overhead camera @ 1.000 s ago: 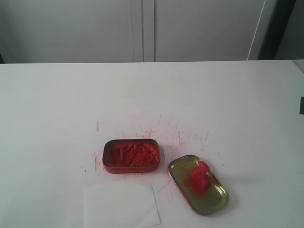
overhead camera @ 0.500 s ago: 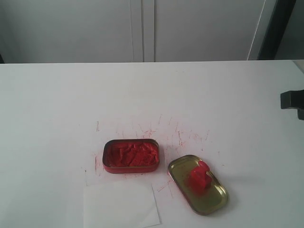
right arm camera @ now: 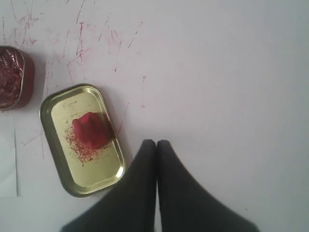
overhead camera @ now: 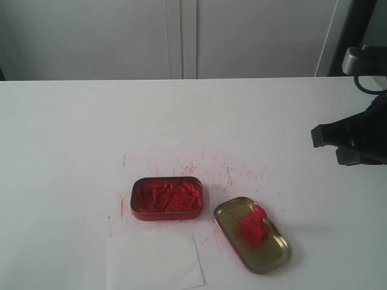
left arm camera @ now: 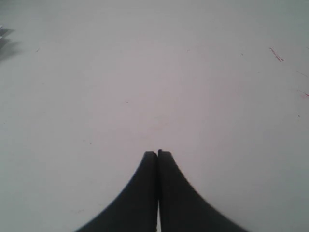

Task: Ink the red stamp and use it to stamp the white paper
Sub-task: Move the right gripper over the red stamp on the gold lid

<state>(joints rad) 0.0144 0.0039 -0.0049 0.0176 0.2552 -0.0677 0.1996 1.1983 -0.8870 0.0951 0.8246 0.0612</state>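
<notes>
The red stamp [overhead camera: 254, 228] lies inside the upturned gold lid [overhead camera: 273, 257], near the table's front right. The same stamp [right arm camera: 90, 128] shows in the right wrist view, a short way off my right gripper [right arm camera: 156, 142], which is shut and empty beside the lid's rim [right arm camera: 96, 180]. From outside, the right gripper [overhead camera: 326, 147] hovers at the right edge, well above and behind the lid. The white paper [overhead camera: 152, 261] lies at the front, just below the open ink tin [overhead camera: 167, 198]. My left gripper [left arm camera: 158, 152] is shut over bare tabletop and does not show in the exterior view.
Red scratch marks [overhead camera: 205, 166] cover the white tabletop behind the tin. The ink tin [right arm camera: 12, 77] and a strip of paper [right arm camera: 7, 164] sit at the edge of the right wrist view. A grey cabinet wall [overhead camera: 181, 36] stands behind the table.
The right arm has come into the exterior view from the right edge, moving leftward over the table. Stamp, lid, tin and paper have not moved.
</notes>
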